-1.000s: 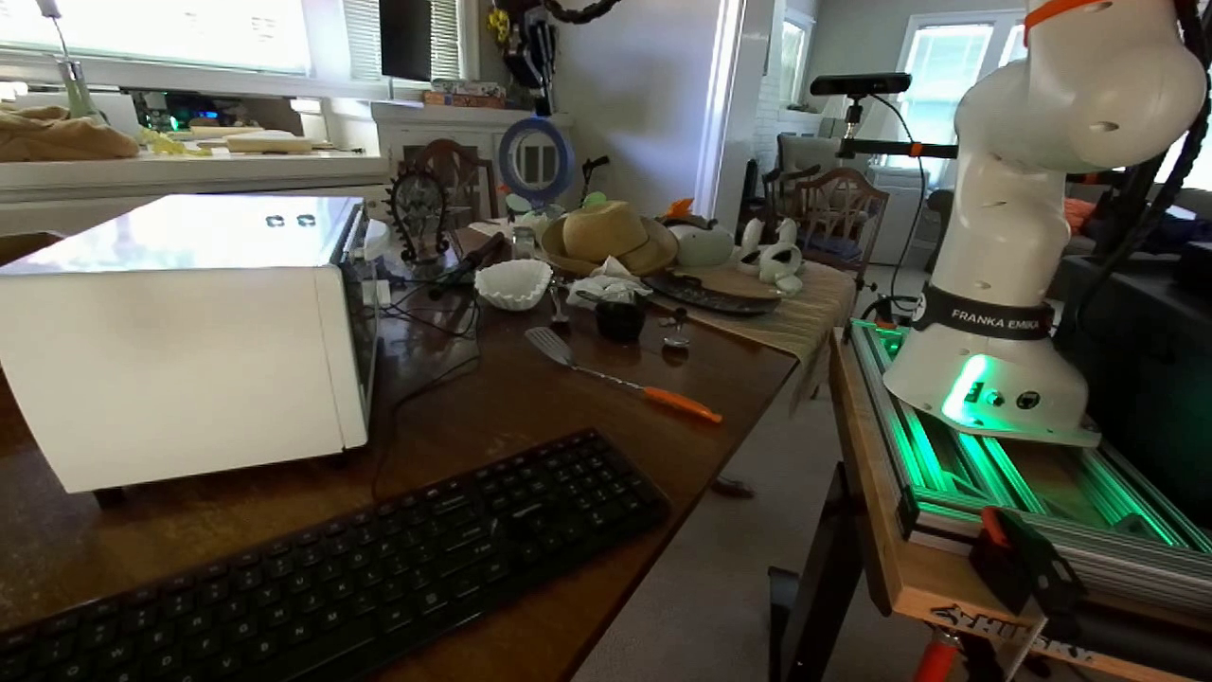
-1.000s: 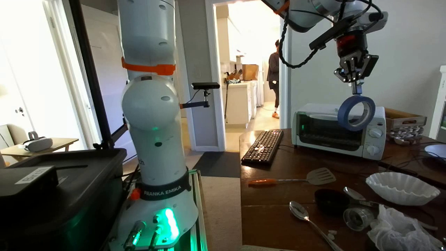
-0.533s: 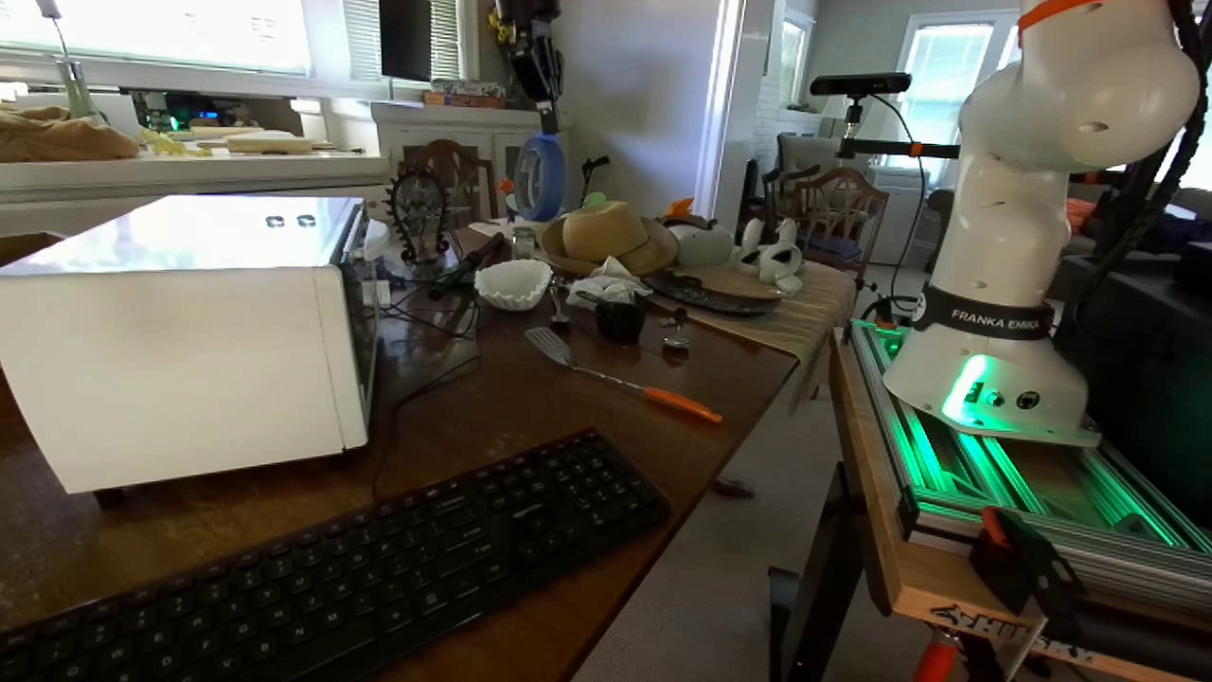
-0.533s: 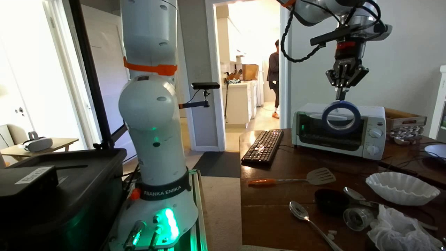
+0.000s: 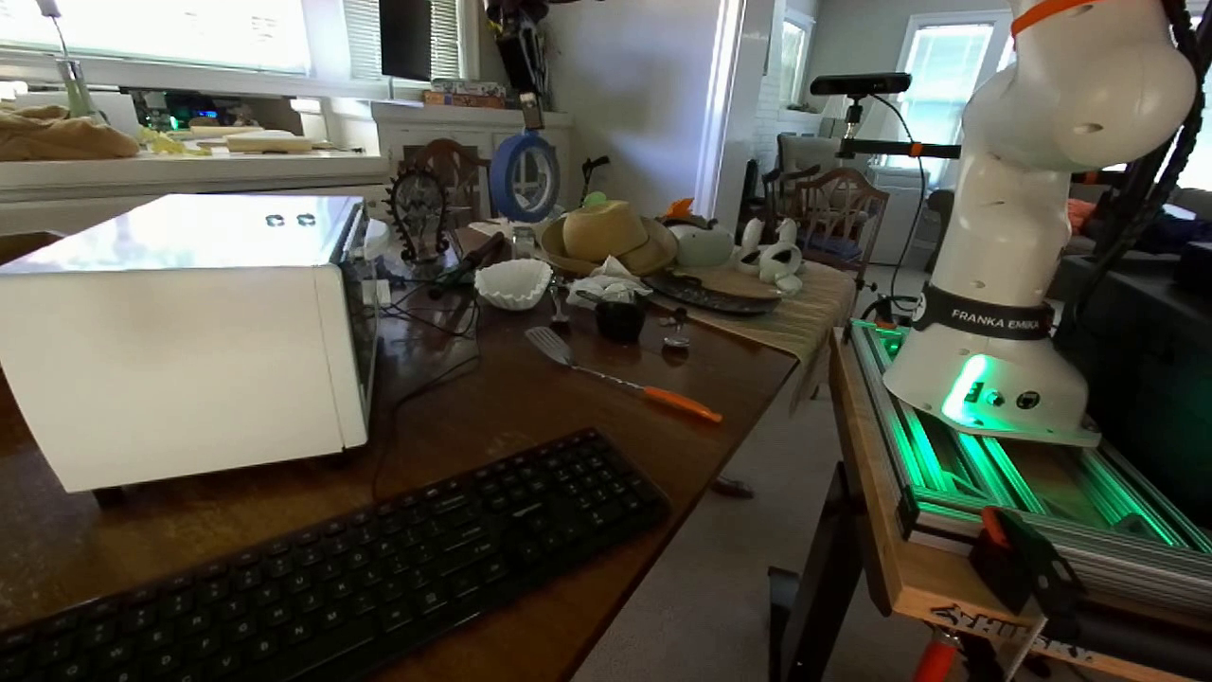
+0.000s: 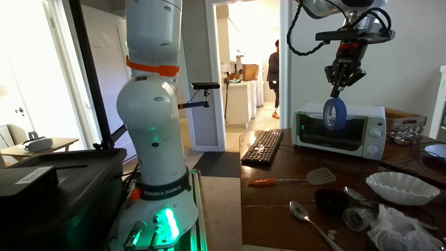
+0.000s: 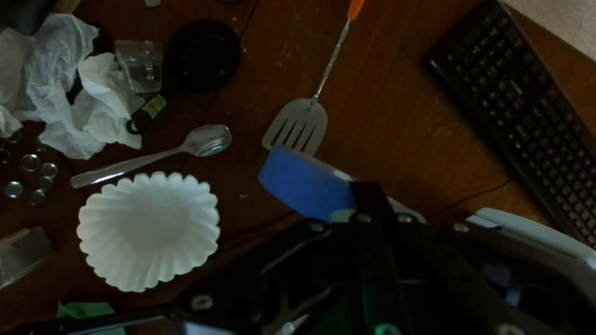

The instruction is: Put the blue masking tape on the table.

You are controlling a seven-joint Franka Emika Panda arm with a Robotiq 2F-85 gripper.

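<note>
Fingers [image 6: 335,92] are clamped on blue tape [image 6: 340,115], which hangs on edge well above desk [image 6: 273,209]; release too high or w/o tipping it flat prob. means a bounce/roll into spatula [image 6: 313,177].

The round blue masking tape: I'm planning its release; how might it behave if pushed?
The tape may roll on edge, being round; its open center suggests lightness; its unbent ring, hanging from the black gripper, looks stiff.

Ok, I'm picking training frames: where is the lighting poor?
In an exterior view, the window is blown out and the toaster oven's top glares; in an exterior view, the kitchen washes out; the wrist view is dim, its jaws near black, though the blue masking tape is distinct.
</note>
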